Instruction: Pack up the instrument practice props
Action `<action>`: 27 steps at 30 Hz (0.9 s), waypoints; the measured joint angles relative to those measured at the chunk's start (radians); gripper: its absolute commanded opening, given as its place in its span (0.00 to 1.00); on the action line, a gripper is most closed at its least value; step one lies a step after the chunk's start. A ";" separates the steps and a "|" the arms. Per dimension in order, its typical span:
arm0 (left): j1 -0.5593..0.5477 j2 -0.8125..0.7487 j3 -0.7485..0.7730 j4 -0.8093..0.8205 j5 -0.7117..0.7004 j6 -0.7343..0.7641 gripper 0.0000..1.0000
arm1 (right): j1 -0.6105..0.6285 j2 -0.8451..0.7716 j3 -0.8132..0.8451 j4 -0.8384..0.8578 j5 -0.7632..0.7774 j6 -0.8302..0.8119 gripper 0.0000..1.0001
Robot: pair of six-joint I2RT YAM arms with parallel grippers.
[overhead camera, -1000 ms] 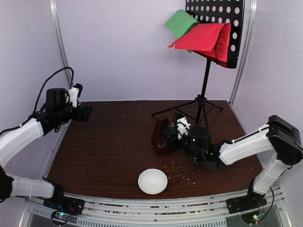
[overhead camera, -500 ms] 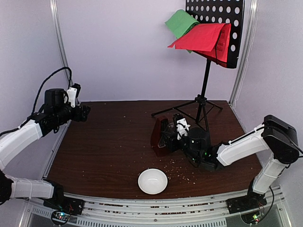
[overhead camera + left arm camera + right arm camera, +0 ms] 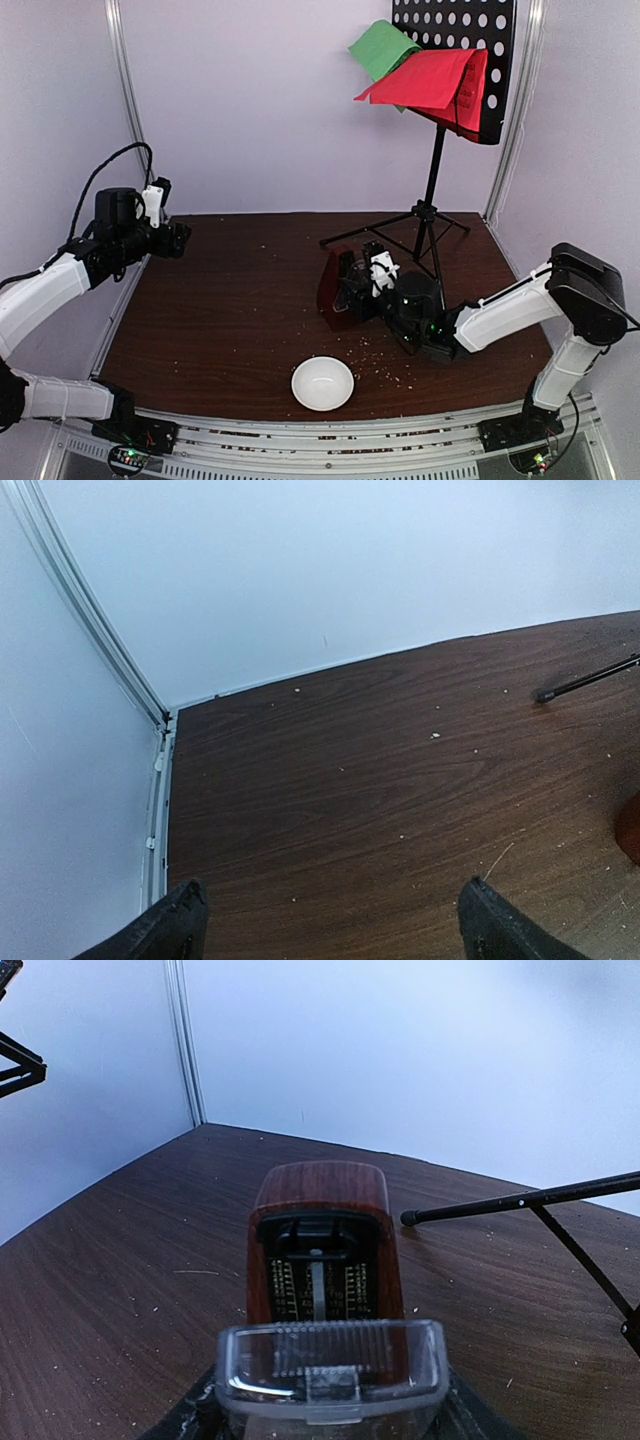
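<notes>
Your right gripper [image 3: 322,1418] was clamped on the clear plastic cover [image 3: 332,1370], a ribbed, glossy wedge with rounded corners held across its fingers. Just ahead of that gripper, close behind the cover, stood the metronome [image 3: 320,1250]: a polished red-brown wooden pyramid with a rounded top, its black scale and pale pendulum rod exposed. Beyond the gripper and to its right rose the music stand [image 3: 500,50], a thin black tripod pole carrying a perforated black metal desk, with a matte red sheet [image 3: 425,80] and a green sheet [image 3: 380,45] curling off its front. Your left gripper [image 3: 330,920] hung wide open with nothing between its dark fingers, far from all of these, over bare crumb-speckled wood-grain worktop [image 3: 240,300]. A smooth white bowl [image 3: 322,383] sat well apart from the right gripper, on its base side. Compared with a second earlier, your right arm had pushed slightly farther toward the metronome, your left arm had drawn a little back toward the wall, and neither gripper's spread had changed.
</notes>
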 measured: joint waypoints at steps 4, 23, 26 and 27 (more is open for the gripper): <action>0.000 0.000 0.000 0.000 0.000 0.000 0.90 | 0.001 0.015 0.011 0.008 0.000 -0.008 0.56; 0.000 0.005 0.000 0.000 -0.001 0.000 0.90 | 0.002 0.064 0.054 0.018 0.005 -0.010 0.61; 0.000 0.005 0.000 0.000 -0.001 0.000 0.90 | 0.001 0.074 0.064 0.019 0.005 -0.009 0.62; 0.000 0.005 0.000 0.000 -0.004 0.000 0.90 | 0.000 0.087 0.076 0.019 0.005 -0.009 0.62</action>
